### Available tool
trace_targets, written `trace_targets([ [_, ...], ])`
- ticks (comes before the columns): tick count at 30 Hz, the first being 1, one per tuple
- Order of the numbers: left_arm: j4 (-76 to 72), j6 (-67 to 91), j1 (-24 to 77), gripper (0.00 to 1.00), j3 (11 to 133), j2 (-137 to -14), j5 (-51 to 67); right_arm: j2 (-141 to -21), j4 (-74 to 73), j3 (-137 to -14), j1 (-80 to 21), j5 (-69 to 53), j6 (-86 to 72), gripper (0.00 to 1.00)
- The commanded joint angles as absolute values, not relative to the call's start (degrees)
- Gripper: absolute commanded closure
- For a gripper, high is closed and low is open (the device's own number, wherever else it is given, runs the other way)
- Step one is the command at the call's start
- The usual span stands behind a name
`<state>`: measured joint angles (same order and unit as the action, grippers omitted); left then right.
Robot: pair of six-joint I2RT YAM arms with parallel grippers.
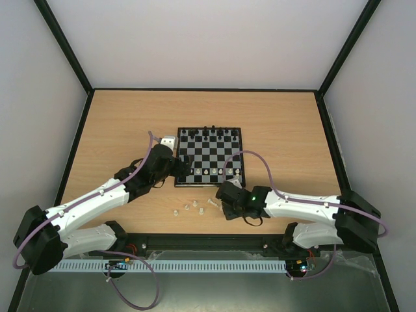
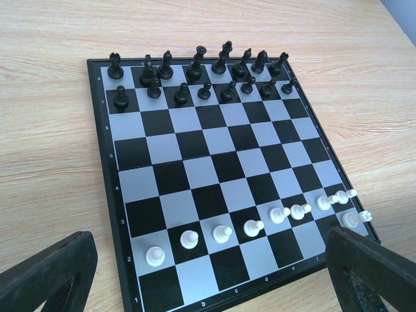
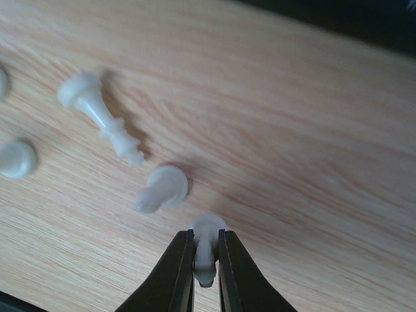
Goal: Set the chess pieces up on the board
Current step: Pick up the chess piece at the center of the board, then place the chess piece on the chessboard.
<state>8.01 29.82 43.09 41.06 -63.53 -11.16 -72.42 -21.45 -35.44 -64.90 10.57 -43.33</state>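
The board lies mid-table, with black pieces along its far two rows. A row of whitish chess pieces stands on the board along its second near rank, and one more sits at the near right corner. My left gripper hangs open over the board's near left edge, holding nothing. My right gripper is shut on a whitish piece low over the table in front of the board. Beside it are a toppled tall piece and a shorter upright piece.
Several loose whitish pieces are scattered on the wooden table between the board and the arm bases. Another pale piece shows at the left edge of the right wrist view. Black-framed walls enclose the table on the far side and both flanks.
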Motion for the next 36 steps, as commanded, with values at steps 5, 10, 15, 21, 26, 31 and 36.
trace_targets([
  [5, 7.6, 30.0, 42.9, 0.01, 40.4, -63.3, -11.8, -71.5, -31.6, -44.4, -63.9, 21.9, -44.6, 0.9],
  [10, 7.6, 30.0, 42.8, 0.01, 40.4, -63.0, -11.7, -75.6, -31.7, -48.9, -59.2, 22.4, -40.9, 0.9],
  [15, 7.6, 30.1, 42.9, 0.01, 40.4, -62.7, -11.5, -80.6, -31.7, -53.0, -54.7, 21.3, -36.9, 0.89],
  [21, 7.6, 30.1, 42.9, 0.01, 40.3, -62.2, -11.4, -86.5, -30.3, -55.8, -50.5, 18.9, -32.8, 0.89],
  [26, 7.6, 30.1, 42.9, 0.01, 40.3, -62.2, -11.3, -89.8, -28.9, -56.4, -48.2, 17.9, -31.3, 0.89],
  [31, 7.6, 30.0, 42.9, 0.01, 40.3, -62.2, -11.2, -92.2, -27.3, -56.8, -47.3, 16.5, -30.3, 0.89],
  [36, 7.6, 30.0, 42.8, 0.01, 40.2, -62.2, -11.2, -93.8, -26.2, -57.1, -46.7, 16.0, -29.6, 0.89],
])
